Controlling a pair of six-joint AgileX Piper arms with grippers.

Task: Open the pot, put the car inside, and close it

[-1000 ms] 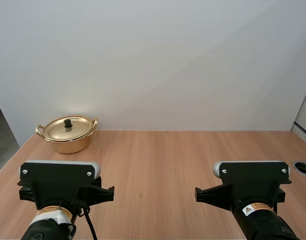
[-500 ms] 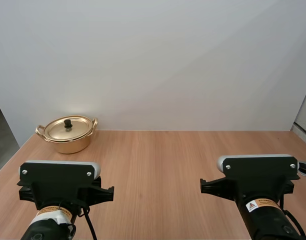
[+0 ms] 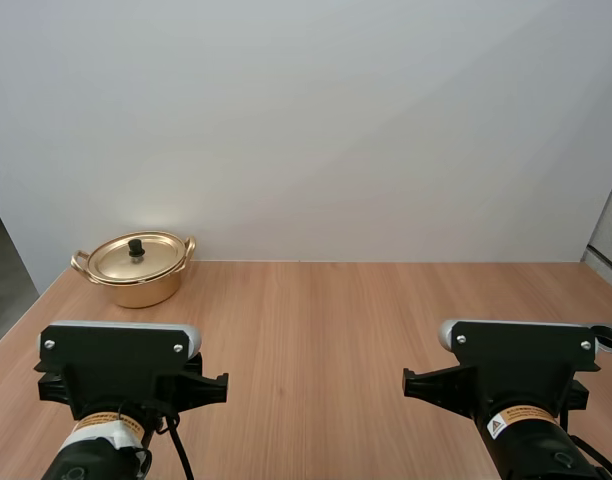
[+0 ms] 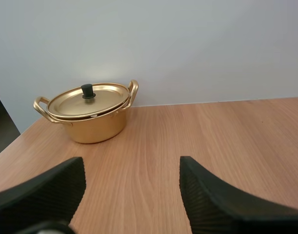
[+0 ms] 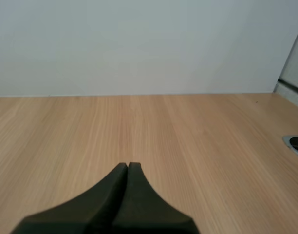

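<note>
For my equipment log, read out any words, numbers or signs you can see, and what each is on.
Nothing is readable.
Right arm sticker: orange and white, print too small to read.
Left arm sticker: too small as well.
Pot: no markings visible.

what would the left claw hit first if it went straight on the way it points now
Probably the pot, near one of its handles; the open left claw aims about there across bare table. Depth is hard to judge.

Glossy gold metal pot (image 4: 95, 129) gleaming, its lid (image 4: 107, 96) wearing a matt black knob (image 4: 86, 90), table (image 3: 336, 320) showing smooth pale wood grain
</note>
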